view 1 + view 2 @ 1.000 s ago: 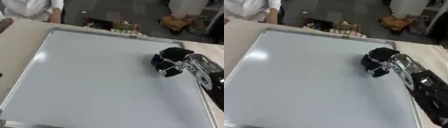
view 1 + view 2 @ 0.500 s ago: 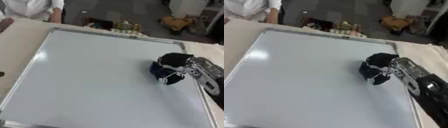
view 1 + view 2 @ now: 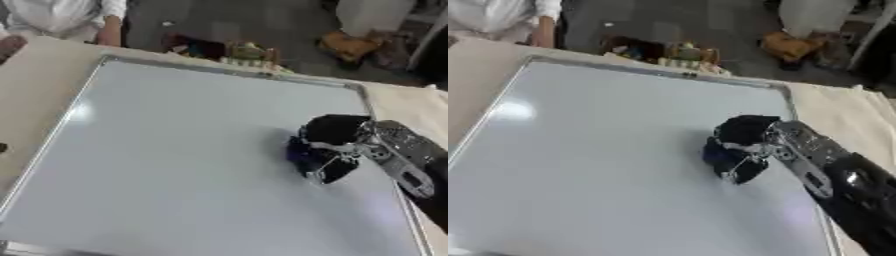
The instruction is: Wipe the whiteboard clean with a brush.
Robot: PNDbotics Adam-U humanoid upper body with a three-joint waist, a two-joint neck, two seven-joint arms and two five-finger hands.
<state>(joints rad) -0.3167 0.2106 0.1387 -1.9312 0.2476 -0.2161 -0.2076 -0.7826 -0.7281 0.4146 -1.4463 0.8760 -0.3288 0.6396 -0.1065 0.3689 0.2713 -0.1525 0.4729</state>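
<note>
A large whiteboard point(image 3: 166, 150) with a silver frame lies flat on the table and looks blank. My right hand point(image 3: 331, 136) reaches in from the right edge, its fingers curled round a dark blue brush point(image 3: 302, 154) that rests on the board's right half, a little below the middle. The brush is mostly hidden by the hand. My left hand shows in neither view.
Beige table cloth point(image 3: 35, 75) borders the board on the left and right. Beyond the far edge, several small objects point(image 3: 229, 50) lie on the floor. A person in white point(image 3: 66, 17) stands at the far left corner.
My right hand has slid the brush down the board and to the left, from near the right frame toward the middle.
</note>
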